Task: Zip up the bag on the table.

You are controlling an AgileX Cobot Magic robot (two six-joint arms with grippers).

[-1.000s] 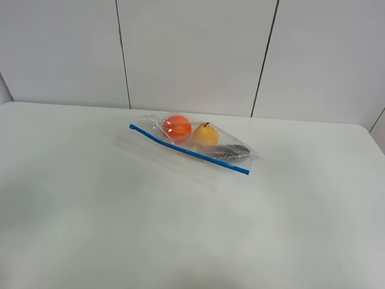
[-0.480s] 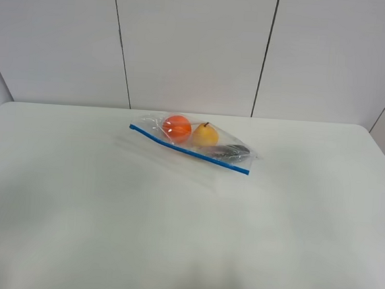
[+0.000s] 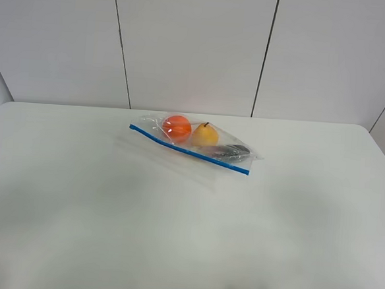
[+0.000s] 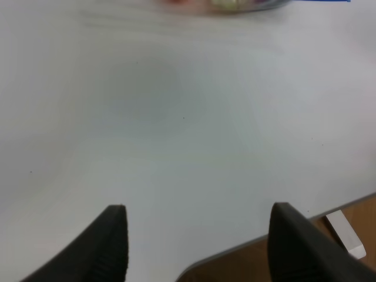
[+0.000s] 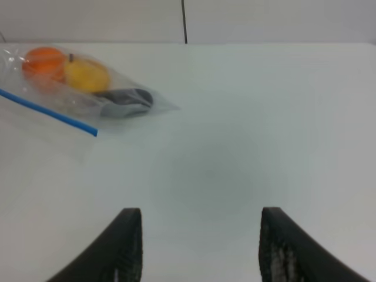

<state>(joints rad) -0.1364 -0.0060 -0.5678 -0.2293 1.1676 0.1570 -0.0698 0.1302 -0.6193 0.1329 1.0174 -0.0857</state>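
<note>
Bag [image 3: 192,142] near table [image 3: 74,229] far edge — both claws spread, nothing held.

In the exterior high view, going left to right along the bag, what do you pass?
Left end of the blue zipper strip → orange fruit → yellow pear-shaped fruit → dark purple fruit → right end of the strip. All are inside the bag, lying on the table.
</note>
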